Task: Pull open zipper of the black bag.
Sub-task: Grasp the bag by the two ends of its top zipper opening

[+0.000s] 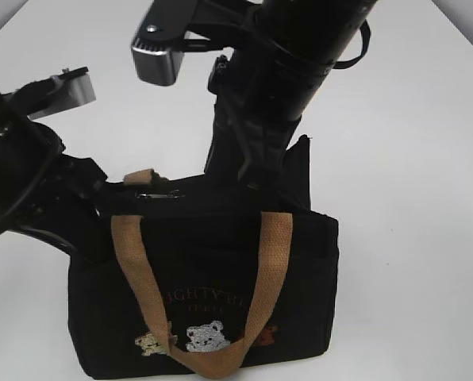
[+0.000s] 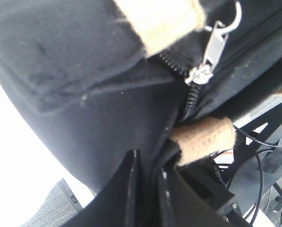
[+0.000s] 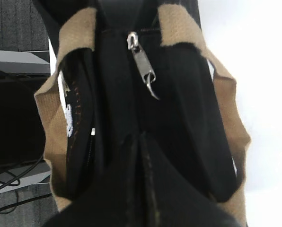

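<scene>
The black bag [image 1: 213, 317] stands on the desk [image 1: 411, 143], its end pinched by the left hand [image 2: 148, 189]. The right hand [image 3: 141, 142] is clenched short of the zipper pull [image 3: 143, 66], so nothing may be dragged.

Glossy black arms [image 1: 300, 55], silver-grey wrist camera housing [image 1: 159, 57], thin black cables.

Bag [image 1: 205, 302] standing upright on table [image 1: 411, 143], toward its near edge, bear patches facing camera. Zipper pull [image 1: 153, 195] lying on bag's top edge, near left end, just beside strap tab [image 1: 139, 176]. Left gripper [image 2: 148, 189] pressing against bag's left end, below pull. Right gripper [image 3: 141, 156] reaching down onto bag's top from behind, between handles [image 1: 197, 286], pull lying just ahead of it.
</scene>
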`<state>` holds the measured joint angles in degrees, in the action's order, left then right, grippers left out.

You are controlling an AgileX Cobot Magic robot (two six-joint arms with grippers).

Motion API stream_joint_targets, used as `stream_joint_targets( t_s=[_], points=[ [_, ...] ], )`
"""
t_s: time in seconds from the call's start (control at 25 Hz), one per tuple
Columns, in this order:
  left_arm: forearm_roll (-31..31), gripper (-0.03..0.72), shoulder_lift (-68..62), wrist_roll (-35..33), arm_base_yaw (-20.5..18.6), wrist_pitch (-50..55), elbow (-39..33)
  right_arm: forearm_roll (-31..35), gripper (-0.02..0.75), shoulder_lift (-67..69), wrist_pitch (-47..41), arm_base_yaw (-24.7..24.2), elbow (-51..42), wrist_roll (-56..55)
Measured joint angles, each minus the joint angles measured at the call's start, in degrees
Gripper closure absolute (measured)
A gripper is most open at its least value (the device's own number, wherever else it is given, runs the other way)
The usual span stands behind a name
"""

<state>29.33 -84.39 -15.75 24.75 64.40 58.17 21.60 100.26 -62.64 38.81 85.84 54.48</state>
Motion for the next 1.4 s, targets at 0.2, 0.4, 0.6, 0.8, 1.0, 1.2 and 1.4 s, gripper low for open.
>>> stream_joint_targets(
  t_s=[0.2, 0.4, 0.6, 0.8, 1.0, 1.2, 1.4],
  points=[
    [0.1, 0.652, 0.0, 0.1, 0.0, 0.0, 0.0, 0.6, 0.738, -0.3, -0.4, -0.3, -0.1, -0.5],
    [0.1, 0.652, 0.0, 0.1, 0.0, 0.0, 0.0, 10.0, 0.648, 2.3, 1.4, -0.3, -0.1, 4.2],
    [0.0, 0.652, 0.0, 0.1, 0.0, 0.2, 0.0, 12.2, 0.554, 6.7, 2.6, -0.3, -0.1, 4.7],
    [-1.2, 0.652, 0.0, 0.1, 0.0, 0.5, 0.0, 11.7, 0.544, 8.4, 6.0, -0.3, -0.1, 2.4],
    [-3.1, 0.652, 0.0, 0.1, 0.0, 0.8, 0.2, 12.1, 0.542, 8.8, 7.6, -0.4, -0.1, -1.3],
    [-3.2, 0.652, 0.0, 0.2, 0.0, 0.7, 0.3, 13.2, 0.538, 8.9, 7.9, -1.7, -0.1, -6.2],
    [-3.8, 0.652, 0.0, 0.2, 0.0, 0.8, 0.3, 15.3, 0.538, 8.8, 10.5, -1.9, -0.1, -6.8]
  ],
)
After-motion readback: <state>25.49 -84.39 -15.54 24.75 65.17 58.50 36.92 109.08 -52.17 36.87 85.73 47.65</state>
